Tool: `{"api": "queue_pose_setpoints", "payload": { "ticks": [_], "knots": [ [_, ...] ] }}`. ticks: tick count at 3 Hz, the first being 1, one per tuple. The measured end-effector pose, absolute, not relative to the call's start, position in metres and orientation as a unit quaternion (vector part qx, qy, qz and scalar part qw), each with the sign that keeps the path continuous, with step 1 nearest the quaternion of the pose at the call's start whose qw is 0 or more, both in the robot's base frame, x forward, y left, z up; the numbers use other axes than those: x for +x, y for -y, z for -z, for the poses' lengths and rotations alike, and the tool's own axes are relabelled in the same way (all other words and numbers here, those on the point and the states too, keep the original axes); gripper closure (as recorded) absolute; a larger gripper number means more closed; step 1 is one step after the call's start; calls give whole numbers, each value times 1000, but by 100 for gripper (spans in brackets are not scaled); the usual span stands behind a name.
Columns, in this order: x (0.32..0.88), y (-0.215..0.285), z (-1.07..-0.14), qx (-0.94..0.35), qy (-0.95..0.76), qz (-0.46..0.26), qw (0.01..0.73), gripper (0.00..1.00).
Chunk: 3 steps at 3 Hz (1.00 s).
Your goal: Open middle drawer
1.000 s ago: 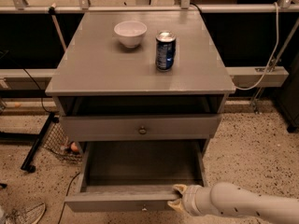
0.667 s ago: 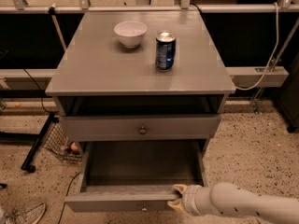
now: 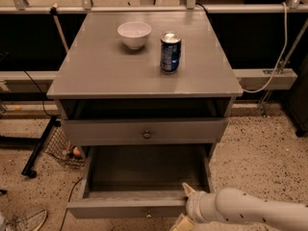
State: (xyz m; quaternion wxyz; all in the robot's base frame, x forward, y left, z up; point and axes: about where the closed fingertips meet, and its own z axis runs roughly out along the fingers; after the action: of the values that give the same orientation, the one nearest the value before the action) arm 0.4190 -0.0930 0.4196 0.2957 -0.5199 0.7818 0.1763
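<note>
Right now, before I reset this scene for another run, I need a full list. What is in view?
cabinet: one, grey, centre of view
bowl: one, white, on the cabinet top, left of the can
can: one, blue, upright on the cabinet top
upper drawer: one, grey with a round knob, below a dark gap under the top
middle drawer: one, grey, pulled well out at the bottom of the view
cable: one, white, hanging at the right
wire basket: one, dark, on the floor left of the cabinet
arm: one, white, lower right
gripper: one, pale, at the right end of the middle drawer's front
</note>
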Motion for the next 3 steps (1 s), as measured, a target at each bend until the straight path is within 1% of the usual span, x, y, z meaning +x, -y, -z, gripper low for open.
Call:
{"api": "queue_pose_setpoints", "payload": {
  "ticks": [1, 2, 3],
  "knots": [
    [422, 97, -425, -519, -782, -172, 299, 0],
    [426, 120, -451, -508, -786, -148, 319, 0],
    [428, 160, -483, -485, -796, -119, 342, 0]
  ]
}}
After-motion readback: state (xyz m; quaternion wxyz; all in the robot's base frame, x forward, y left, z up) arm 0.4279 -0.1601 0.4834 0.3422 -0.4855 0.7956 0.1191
